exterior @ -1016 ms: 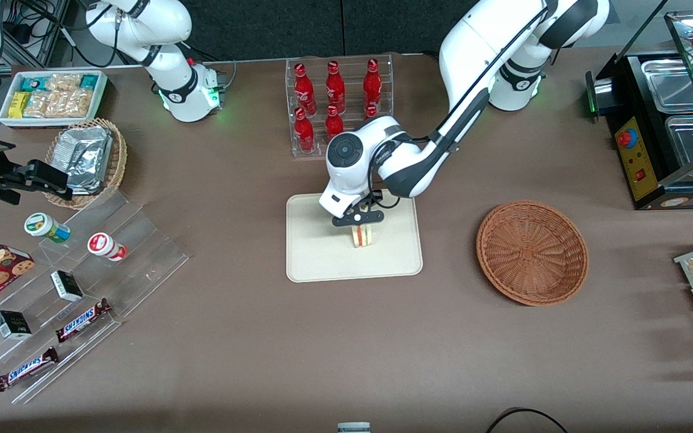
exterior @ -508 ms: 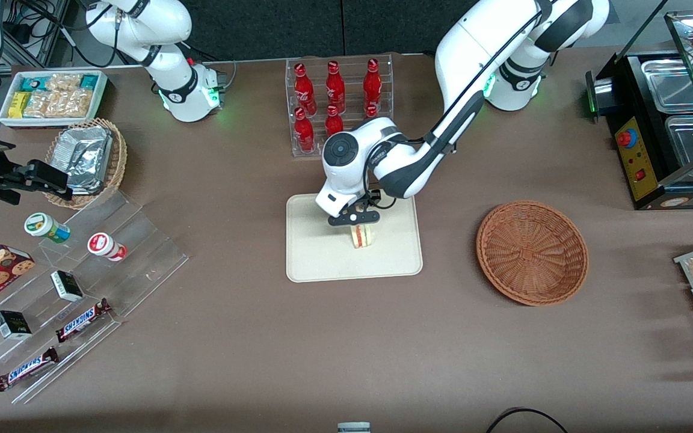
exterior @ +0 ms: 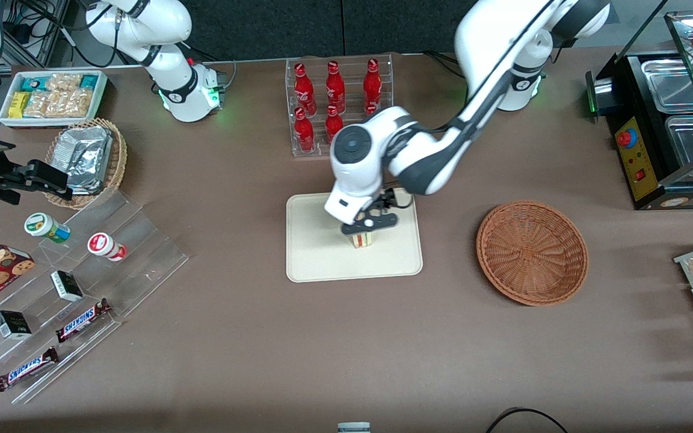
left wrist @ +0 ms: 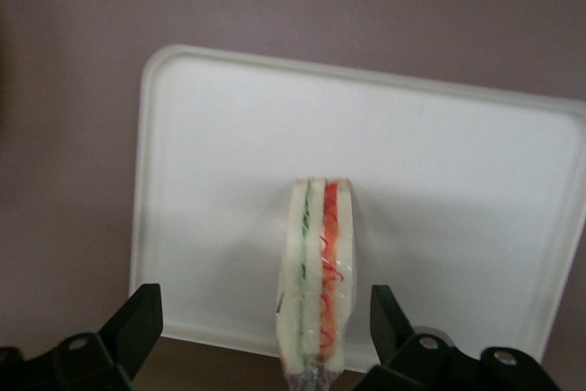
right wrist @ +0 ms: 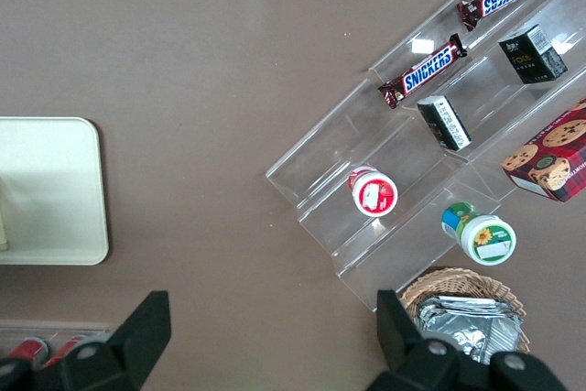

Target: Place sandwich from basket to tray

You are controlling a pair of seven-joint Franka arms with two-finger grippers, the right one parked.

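On the tray (left wrist: pixel 229 135) the sandwich (left wrist: pixel 316 286) stands on edge below wide-open jaws (exterior: pixel 368 224), untouched.

Matt cream tray (exterior: pixel 316 252), woven wicker basket (exterior: pixel 532 252) (reddish-brown), black gripper (exterior: pixel 366 229) above the tray.

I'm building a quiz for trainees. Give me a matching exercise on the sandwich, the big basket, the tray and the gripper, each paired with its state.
Things:
1. sandwich
2. basket
3. tray
4. gripper

States:
A. holds nothing
B. open, fingers apart above the sandwich
C. stands on edge on the tray
D. lies flat on the table, bearing the sandwich

Pairs: 1-C, 2-A, 3-D, 4-B
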